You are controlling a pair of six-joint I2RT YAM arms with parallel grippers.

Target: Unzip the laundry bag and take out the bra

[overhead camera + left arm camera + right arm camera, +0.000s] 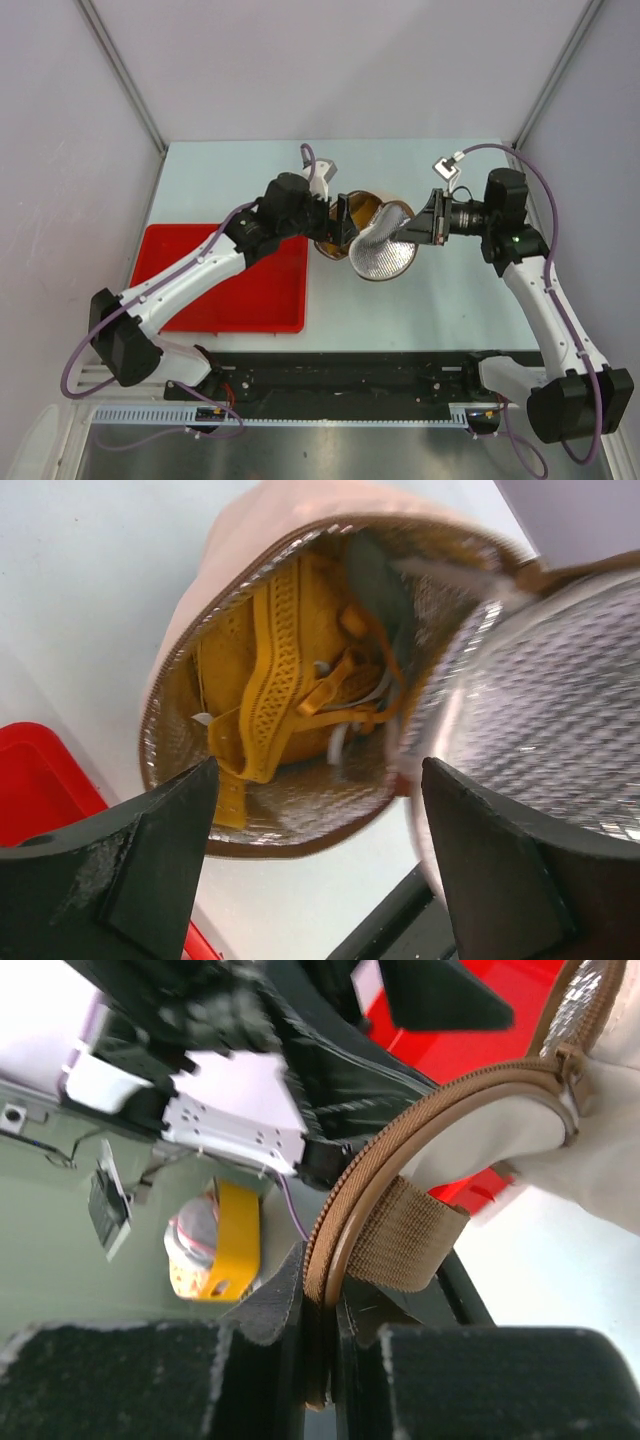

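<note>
Mustard bra lies in laundry bag before spread left tool; right tool pinches its rim.

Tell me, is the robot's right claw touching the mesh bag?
Touching. The right wrist view shows the right gripper pinched shut on the brown zipper rim of the laundry bag, with no gap between the fingers and the rim.

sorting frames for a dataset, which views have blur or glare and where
Top external: sharp, evenly lit, soft shadows. Left wrist: the bra inside the laundry bag is fairly crisp, the mesh flap at right is smeared and bright. Right wrist: the pinched brown rim is sharp, the left arm behind is blurred.
</note>
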